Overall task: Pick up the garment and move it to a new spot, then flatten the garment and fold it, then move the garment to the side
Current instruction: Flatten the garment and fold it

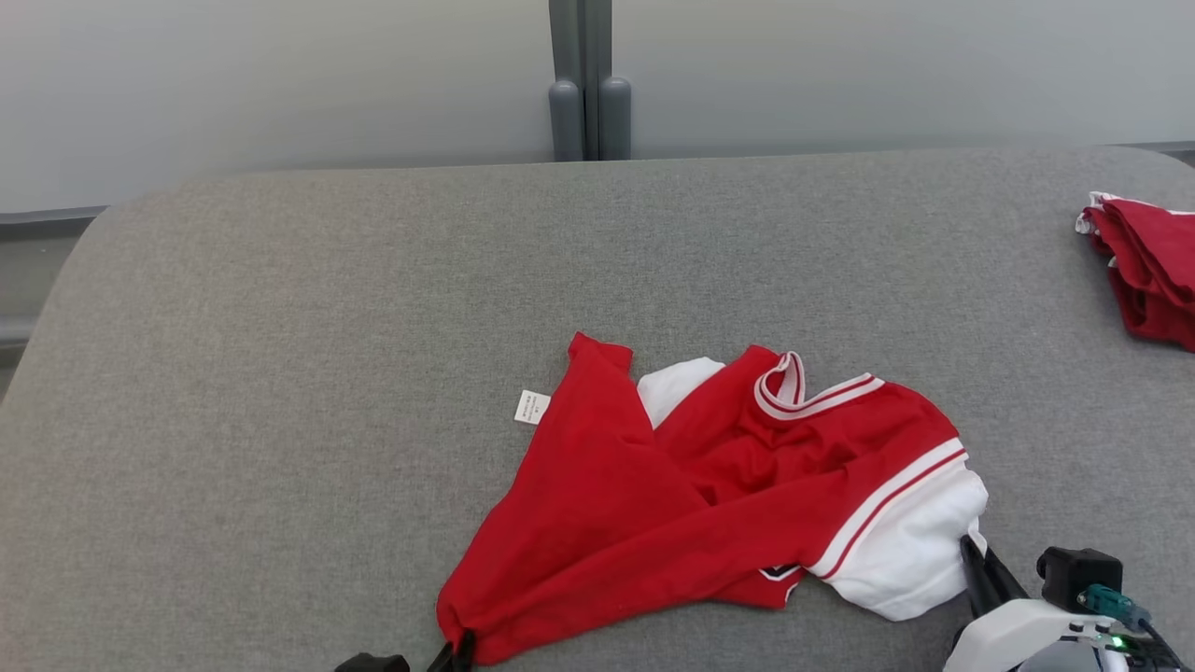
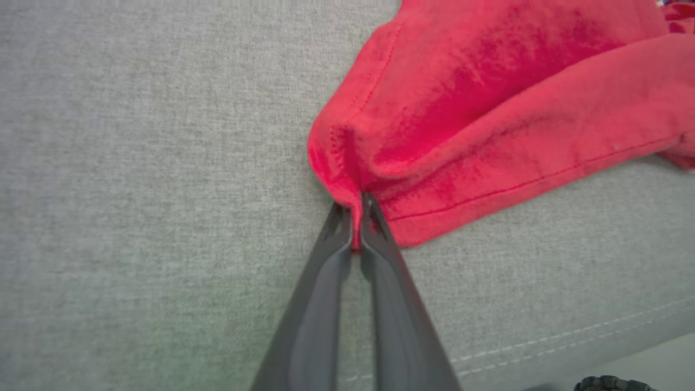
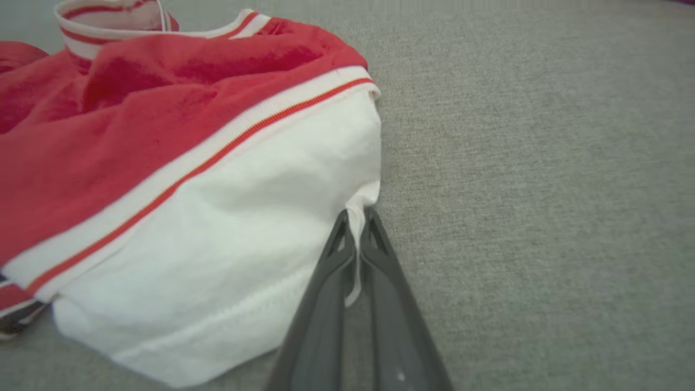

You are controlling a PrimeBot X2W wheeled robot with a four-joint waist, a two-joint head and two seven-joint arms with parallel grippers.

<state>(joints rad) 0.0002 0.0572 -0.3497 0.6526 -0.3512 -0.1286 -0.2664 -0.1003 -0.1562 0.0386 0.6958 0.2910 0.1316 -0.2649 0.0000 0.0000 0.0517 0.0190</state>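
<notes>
The garment [image 1: 709, 485] is a red shirt with white sleeves and a striped collar, lying crumpled on the grey cushioned surface [image 1: 280, 373] near its front edge. My left gripper [image 1: 459, 646] is shut on the shirt's red lower-left corner; the left wrist view shows red hem fabric [image 2: 434, 136] pinched between the fingertips of the left gripper [image 2: 355, 209]. My right gripper [image 1: 971, 551] is shut on the edge of the white sleeve [image 3: 244, 228]; in the right wrist view the white cloth runs between the tips of the right gripper [image 3: 357, 220].
A second red and white garment [image 1: 1144, 266] lies bunched at the far right edge of the surface. A small white label [image 1: 531, 407] juts from the shirt's left side. A grey wall and a vertical post [image 1: 588, 84] stand behind. The surface's front seam [image 2: 570, 331] runs close below my left gripper.
</notes>
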